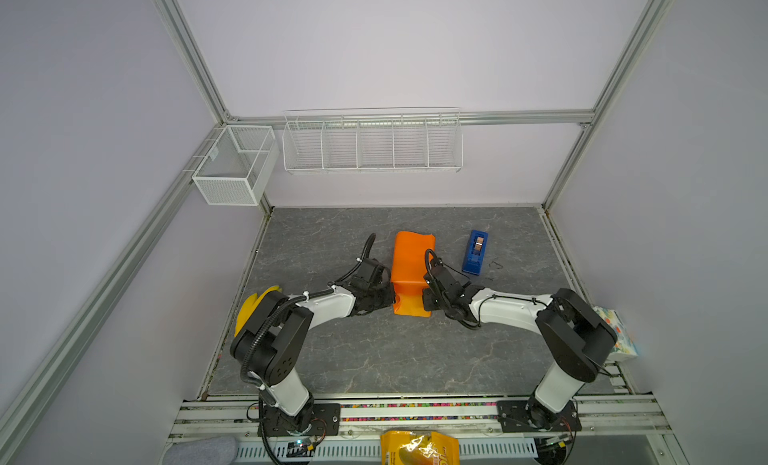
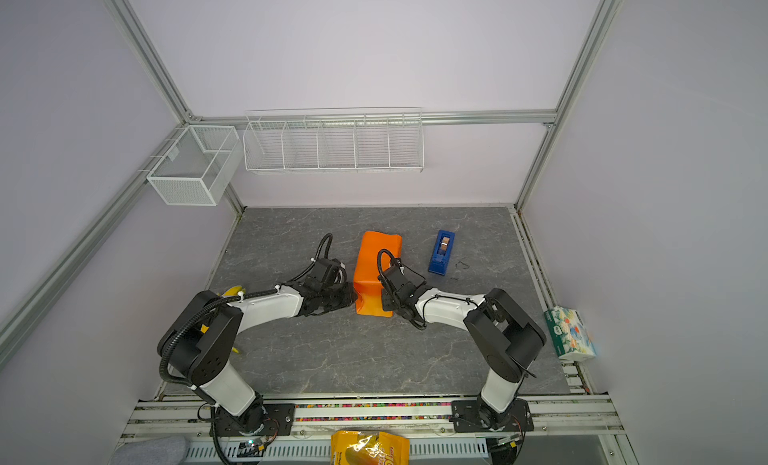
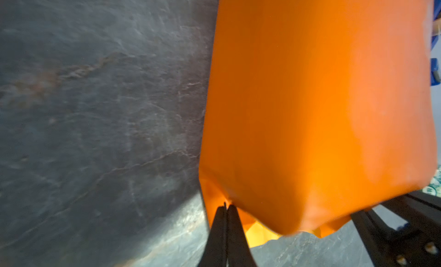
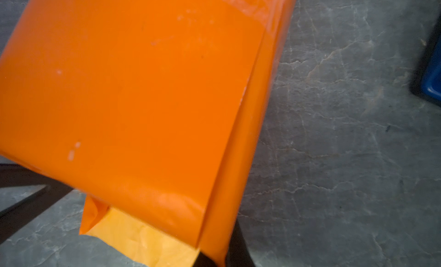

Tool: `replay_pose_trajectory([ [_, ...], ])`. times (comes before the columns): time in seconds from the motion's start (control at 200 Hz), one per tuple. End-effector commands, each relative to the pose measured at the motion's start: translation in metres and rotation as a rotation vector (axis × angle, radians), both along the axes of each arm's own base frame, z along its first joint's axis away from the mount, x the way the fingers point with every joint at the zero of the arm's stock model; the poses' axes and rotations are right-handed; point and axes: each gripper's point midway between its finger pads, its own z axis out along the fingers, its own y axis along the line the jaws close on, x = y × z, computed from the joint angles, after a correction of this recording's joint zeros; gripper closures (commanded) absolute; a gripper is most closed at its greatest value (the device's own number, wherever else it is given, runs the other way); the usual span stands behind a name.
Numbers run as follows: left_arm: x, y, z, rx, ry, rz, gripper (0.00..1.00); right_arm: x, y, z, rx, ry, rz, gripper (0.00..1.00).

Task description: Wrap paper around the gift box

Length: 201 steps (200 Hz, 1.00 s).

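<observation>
**Right tool pinches, left tool presses orange paper at mid-worktop**

In both top views, the paper (image 1: 411,263) (image 2: 370,263) lies as a long, wrapped bundle at centre frame on the grey worktop (image 1: 374,350). My left tool (image 1: 392,301) and my right tool (image 1: 424,303) meet its near end from either side. A blue tape dispenser (image 1: 475,252) stands to the right of the bundle, apart from it. The gift box cannot be seen, because paper covers every side that shows.

In the left wrist view, which is somewhat blurred, my left tool (image 3: 226,207) sits at bottom centre. Its jaws are pressed together with nothing between them, their tips against a crumpled corner of the paper (image 3: 322,110), which fills the right half of the frame.

In the right wrist view, my right tool (image 4: 214,259), at the bottom edge, is clamped on the paper (image 4: 131,98) where one layer overlaps another. A paler flap pokes out at lower left of the sheet. A corner of the tape dispenser (image 4: 433,82) shows at the right edge.
</observation>
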Motion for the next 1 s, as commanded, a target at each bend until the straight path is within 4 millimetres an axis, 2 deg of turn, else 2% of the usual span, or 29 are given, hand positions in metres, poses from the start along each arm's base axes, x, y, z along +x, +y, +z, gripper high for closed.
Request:
replay_pose_trajectory([
  [0.0,0.001,0.015,-0.003,0.088,0.006,0.042,1.00,-0.002,-0.005,0.000,0.001,0.006,-0.007,0.94],
  [0.185,0.003,0.007,-0.008,0.082,0.022,0.014,0.99,-0.002,-0.004,0.000,0.000,0.007,-0.007,0.94],
  [0.655,0.008,-0.031,0.006,-0.064,0.001,-0.083,0.99,-0.002,-0.005,0.000,-0.002,0.009,-0.008,0.94],
  [1.0,0.012,-0.040,0.002,-0.073,-0.002,-0.071,1.00,-0.002,-0.005,0.000,-0.001,0.008,-0.006,0.94],
])
